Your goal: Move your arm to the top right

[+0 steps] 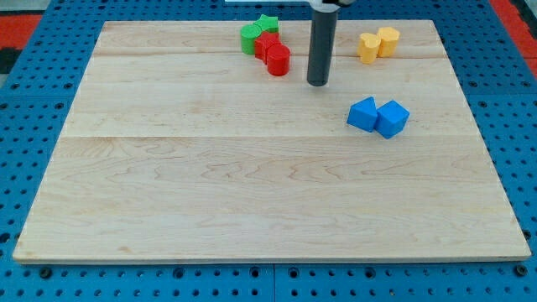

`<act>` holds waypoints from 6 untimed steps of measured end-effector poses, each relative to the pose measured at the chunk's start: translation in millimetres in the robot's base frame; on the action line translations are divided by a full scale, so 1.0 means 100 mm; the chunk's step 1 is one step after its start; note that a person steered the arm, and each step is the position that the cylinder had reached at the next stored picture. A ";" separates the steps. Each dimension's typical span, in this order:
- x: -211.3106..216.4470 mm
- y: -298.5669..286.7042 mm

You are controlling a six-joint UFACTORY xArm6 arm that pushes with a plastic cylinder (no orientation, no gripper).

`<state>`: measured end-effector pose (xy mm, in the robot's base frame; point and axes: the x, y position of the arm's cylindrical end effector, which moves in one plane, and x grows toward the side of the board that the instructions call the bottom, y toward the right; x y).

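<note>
My tip (317, 83) rests on the wooden board (252, 193) near the view's top, right of centre. Just to its left lie two red blocks, a cylinder (278, 60) and another red block (265, 45) touching it. Behind them are a green cylinder (250, 39) and a green star-shaped block (268, 23). To the tip's upper right are two yellow blocks, one (367, 46) beside the other (388, 40). To its lower right are a blue triangular block (362, 113) and a blue cube (392, 118), touching each other.
The board lies on a blue perforated table (512, 92) that shows on all sides. A red strip (25, 21) shows at the view's top left corner and another at the top right.
</note>
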<state>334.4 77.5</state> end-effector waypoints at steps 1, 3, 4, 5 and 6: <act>0.00 0.17; -0.08 0.67; -0.32 1.97; -0.97 2.43; -1.34 2.30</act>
